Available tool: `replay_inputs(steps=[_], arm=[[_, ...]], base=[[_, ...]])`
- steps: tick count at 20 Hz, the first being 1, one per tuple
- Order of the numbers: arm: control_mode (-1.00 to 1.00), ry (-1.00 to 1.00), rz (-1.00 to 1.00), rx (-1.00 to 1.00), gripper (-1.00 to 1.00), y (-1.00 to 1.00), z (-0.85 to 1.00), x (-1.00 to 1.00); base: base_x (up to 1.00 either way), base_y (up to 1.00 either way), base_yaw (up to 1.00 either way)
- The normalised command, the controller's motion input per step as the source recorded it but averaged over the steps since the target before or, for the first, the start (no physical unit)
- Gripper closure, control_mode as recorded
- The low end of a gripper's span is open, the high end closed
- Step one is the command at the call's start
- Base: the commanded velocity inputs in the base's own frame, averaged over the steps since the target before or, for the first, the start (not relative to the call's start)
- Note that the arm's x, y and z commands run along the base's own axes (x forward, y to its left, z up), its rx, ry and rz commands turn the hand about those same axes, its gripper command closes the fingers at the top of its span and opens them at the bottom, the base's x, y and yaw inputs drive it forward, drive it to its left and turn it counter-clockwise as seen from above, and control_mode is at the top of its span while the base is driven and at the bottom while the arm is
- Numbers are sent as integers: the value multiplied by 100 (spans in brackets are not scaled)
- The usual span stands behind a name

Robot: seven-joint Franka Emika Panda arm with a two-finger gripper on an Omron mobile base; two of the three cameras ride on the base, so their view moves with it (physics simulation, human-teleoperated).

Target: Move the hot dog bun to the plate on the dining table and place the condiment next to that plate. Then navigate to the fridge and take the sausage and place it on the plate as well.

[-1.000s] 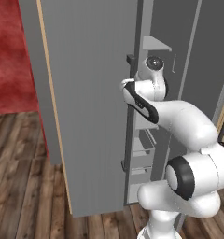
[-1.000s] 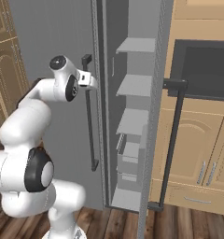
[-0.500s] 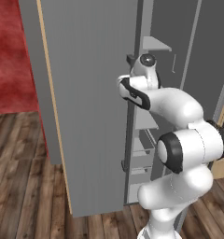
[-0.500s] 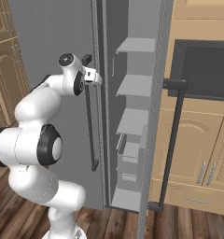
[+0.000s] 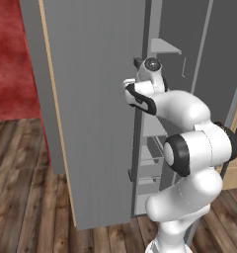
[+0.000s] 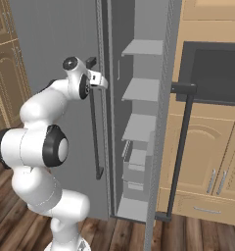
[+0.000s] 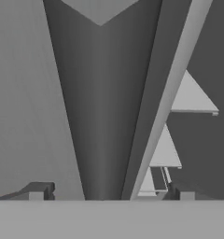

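The robot is at the fridge (image 6: 139, 122), doors ajar, pale shelves (image 6: 144, 47) showing. Its hand (image 7: 109, 193) hangs released and empty at the door edge. The sausage can't be made out, so the fetch-and-plate step looks undone.

The fridge (image 5: 98, 113) showed matt grey steel doors, its shelves (image 6: 141, 89) smooth pale grey. The floor (image 5: 21, 197) was brown plank wood, the cabinets (image 6: 207, 157) smooth tan wood.
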Motion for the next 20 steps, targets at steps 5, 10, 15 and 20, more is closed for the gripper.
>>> replay_inputs(steps=[5, 10, 15, 20], arm=[[-100, 0, -4, 0, 100, 13, -15, 47], [-100, 0, 0, 0, 100, 18, -2, 16], [-100, -5, 2, 1, 100, 39, 0, -74], [-100, -2, 4, 3, 100, 51, 0, -100]], base=[[0, 0, 0], [0, 0, 0], [0, 0, 0], [0, 0, 0]])
